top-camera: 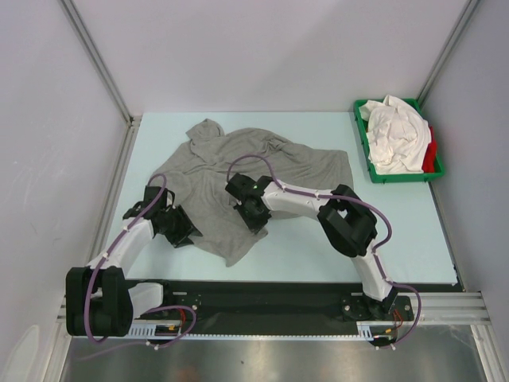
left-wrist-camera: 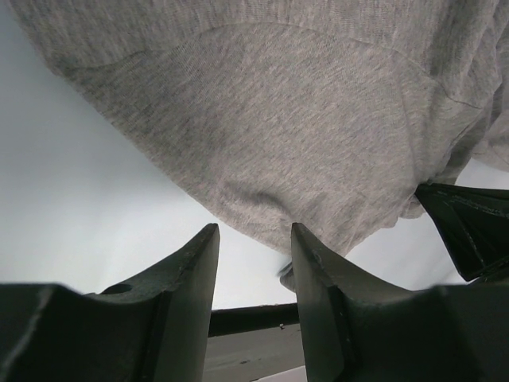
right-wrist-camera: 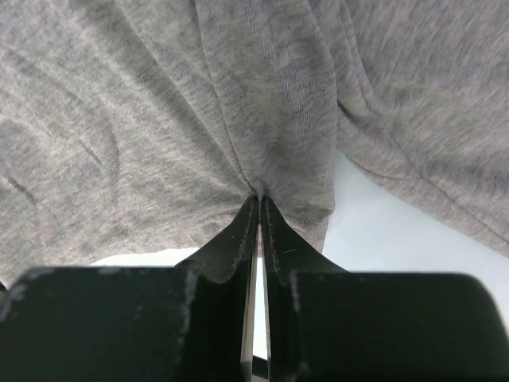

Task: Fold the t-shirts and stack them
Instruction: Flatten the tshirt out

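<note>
Shirts counted: one grey t-shirt (top-camera: 254, 171) out on the worktop (top-camera: 318, 239); one white bundle (top-camera: 394, 131) and one red t-shirt (top-camera: 432, 155) in the single green tray (top-camera: 362, 139). I cannot tell whether the white bundle is one shirt or several.

Tools: two, both low at the grey t-shirt.

Right tool (right-wrist-camera: 259, 200): fingers pressed together with only a hairline slit between them. A pinch of grey cloth is caught at the tips, and folds fan out from that pinch ahead of the tool. It sits on the near half of the shirt, roughly mid-width. There is cloth on both sides of it and a bare wedge of worktop just to its right.

Left tool (left-wrist-camera: 254, 229): fingers part-way open with nothing between them; bare worktop shows through the gap. The shirt's curved edge lies just ahead of the tips. The right-hand fingertip is touching that edge or nearly so; I cannot tell which. From above, this tool is at the shirt's left near edge.

Grey t-shirt: spread out but rumpled. One sleeve reaches away beyond both tools, and a near corner points back between them.

Tray: far to the right of the right tool and beyond it, at the far right corner of the worktop, well apart from the grey shirt. The white bundle fills most of it and is heaped above the rim. The red shows only as a strip along the tray's right side, partly under the white.
</note>
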